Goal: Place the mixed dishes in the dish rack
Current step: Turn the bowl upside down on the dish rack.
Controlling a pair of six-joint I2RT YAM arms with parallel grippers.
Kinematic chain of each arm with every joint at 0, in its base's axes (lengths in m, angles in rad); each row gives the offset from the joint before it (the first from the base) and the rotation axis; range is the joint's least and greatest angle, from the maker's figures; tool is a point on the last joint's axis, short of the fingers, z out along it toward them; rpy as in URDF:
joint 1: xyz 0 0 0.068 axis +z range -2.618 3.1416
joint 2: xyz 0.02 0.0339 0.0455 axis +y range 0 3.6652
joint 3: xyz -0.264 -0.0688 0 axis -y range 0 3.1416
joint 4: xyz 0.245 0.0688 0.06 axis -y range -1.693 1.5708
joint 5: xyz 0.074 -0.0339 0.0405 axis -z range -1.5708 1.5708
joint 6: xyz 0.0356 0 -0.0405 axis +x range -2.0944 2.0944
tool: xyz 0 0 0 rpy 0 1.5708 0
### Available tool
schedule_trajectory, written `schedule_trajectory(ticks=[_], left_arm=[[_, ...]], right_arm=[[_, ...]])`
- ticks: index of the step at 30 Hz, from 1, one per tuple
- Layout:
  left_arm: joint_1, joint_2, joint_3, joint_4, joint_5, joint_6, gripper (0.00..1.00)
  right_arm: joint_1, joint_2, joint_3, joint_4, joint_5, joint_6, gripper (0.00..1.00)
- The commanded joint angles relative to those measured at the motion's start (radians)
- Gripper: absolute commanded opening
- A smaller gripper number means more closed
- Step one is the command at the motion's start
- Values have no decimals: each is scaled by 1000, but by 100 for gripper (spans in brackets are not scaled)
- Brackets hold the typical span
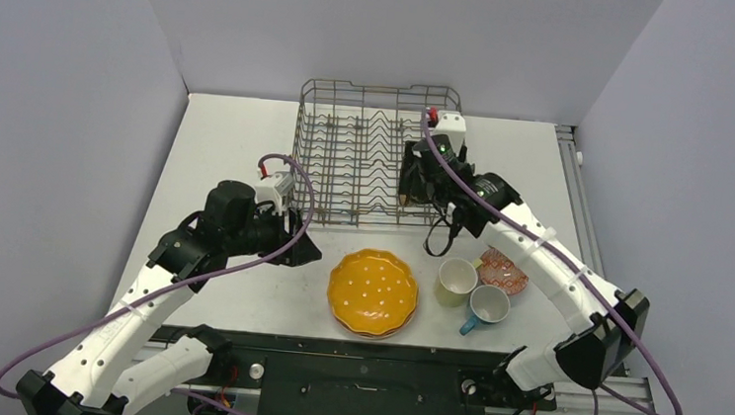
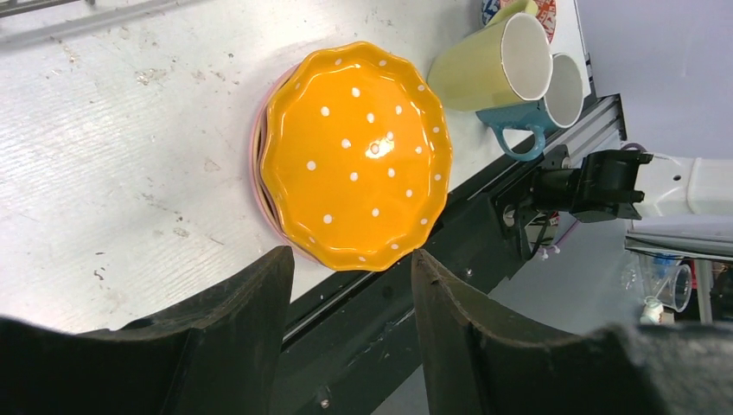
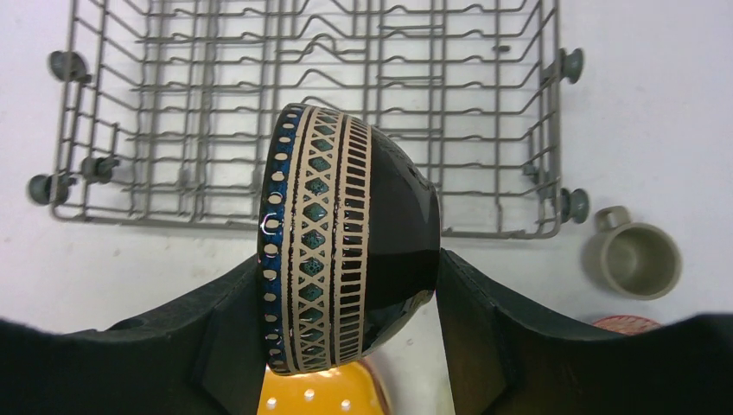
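Over the near right corner of the rack (image 1: 297, 152), the right gripper (image 3: 353, 264) is clamped on a patterned bowl (image 3: 346, 199). It holds the bowl on edge, one finger at the rim side and the other against the dark base. The rack below has no dishes in it, so any row is free. To do this well, the bowl should probably go straight down on edge so that its rim slips between two rows of prongs rather than landing on a tip. The glaze looks slick, so the grip is best loosened only once the wires carry the bowl's weight. The left gripper (image 2: 348, 268) stands spread with nothing in it, just beside the orange plate (image 2: 354, 156), which tops a small stack near the front of the table. It would do well to wait there. The yellow mug (image 2: 488, 65), blue mug (image 2: 544, 104) and grey mug (image 3: 635, 259) are all on the table, not yet loaded.
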Motion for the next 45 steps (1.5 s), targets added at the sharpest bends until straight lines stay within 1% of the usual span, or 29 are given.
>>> schedule_trajectory(ticks=[1, 10, 14, 22, 32, 40, 45], left_arm=[[3, -16, 14, 17, -10, 52, 49], [1, -18, -29, 52, -3, 86, 49], [0, -15, -55, 63, 5, 108, 49], [-3, -14, -101, 104, 24, 109, 49], [-4, -13, -122, 125, 48, 106, 49], [-1, -12, -125, 123, 35, 103, 49], [1, -15, -126, 122, 32, 101, 49]], right_arm=[[-34, 92, 160, 17, 131, -119, 0], [-107, 381, 404, -40, 218, -250, 0], [-131, 503, 546, -71, 253, -312, 0], [-169, 699, 733, -95, 341, -416, 0], [-197, 836, 793, -1, 433, -609, 0], [-211, 926, 823, 111, 438, -775, 0], [-212, 986, 835, 174, 466, -867, 0]])
